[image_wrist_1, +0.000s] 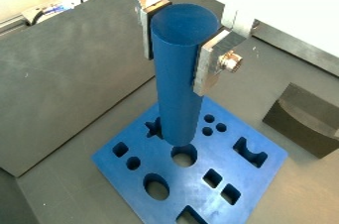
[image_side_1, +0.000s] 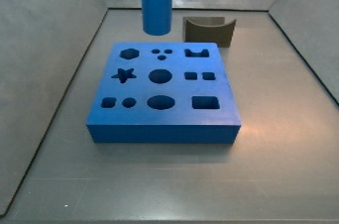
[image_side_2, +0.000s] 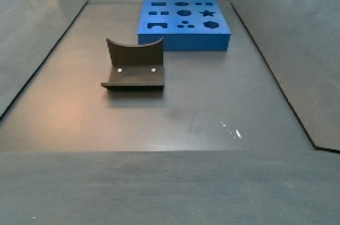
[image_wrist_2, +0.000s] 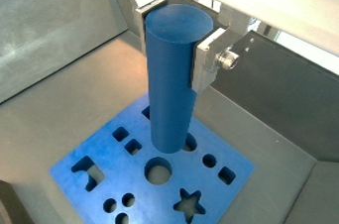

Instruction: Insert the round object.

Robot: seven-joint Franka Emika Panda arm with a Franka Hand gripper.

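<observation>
Blue and upright, the round object (image_wrist_1: 179,79) hangs clamped between the gripper (image_wrist_1: 183,38) jaws above the flat blue block (image_side_1: 166,89), its long axis vertical, its lower end hovering near the round hole (image_wrist_2: 159,170), not yet in.

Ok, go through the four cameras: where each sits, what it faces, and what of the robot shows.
Wrist view: beside the hand, looking down the blue peg onto the blue block; fingers show.
Wrist view: same mount, opposite side; hand, peg, block.
Side view: high before the block, facing the brown piece; only the peg shows.
Side view: high, far end; brown piece near, block beyond; no robot.
All share the block.
</observation>
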